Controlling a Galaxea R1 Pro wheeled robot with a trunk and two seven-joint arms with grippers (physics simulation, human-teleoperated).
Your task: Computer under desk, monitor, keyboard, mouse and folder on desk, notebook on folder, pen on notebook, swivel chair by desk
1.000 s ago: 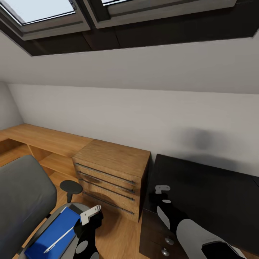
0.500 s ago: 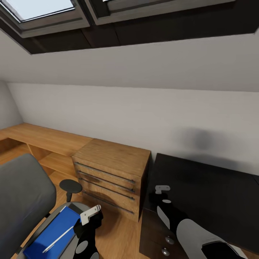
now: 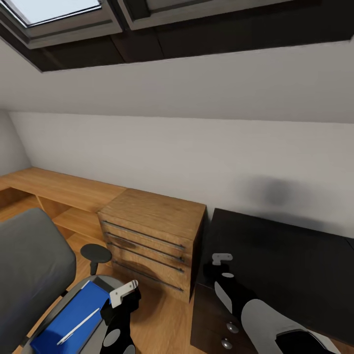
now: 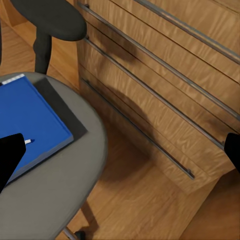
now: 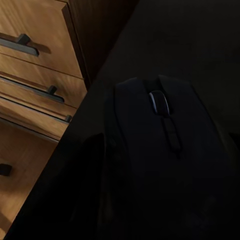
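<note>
The grey swivel chair (image 3: 29, 265) stands at the lower left. The blue folder (image 3: 69, 314) lies on its seat, with the white pen (image 3: 78, 327) on the folder. My left gripper (image 3: 123, 292) hovers open beside the seat's edge. In the left wrist view the folder (image 4: 25, 125) and seat (image 4: 65, 190) lie between its wide-spread fingertips (image 4: 7, 155). My right gripper (image 3: 221, 258) is over the near left corner of the black desk (image 3: 285, 265), shut on the dark mouse (image 5: 155, 150). Computer, monitor, keyboard and notebook are out of view.
A light wooden chest (image 3: 152, 236) with bar handles stands between chair and desk, close to my left gripper. A low wooden shelf (image 3: 59, 189) runs along the sloped white wall. The chair's black armrest (image 3: 96, 253) juts toward the chest. The desk's drawer knobs (image 3: 231, 329) face me.
The chair, folder and pen have stayed where they were. The view has tilted down a touch. Both grippers hold their places.
</note>
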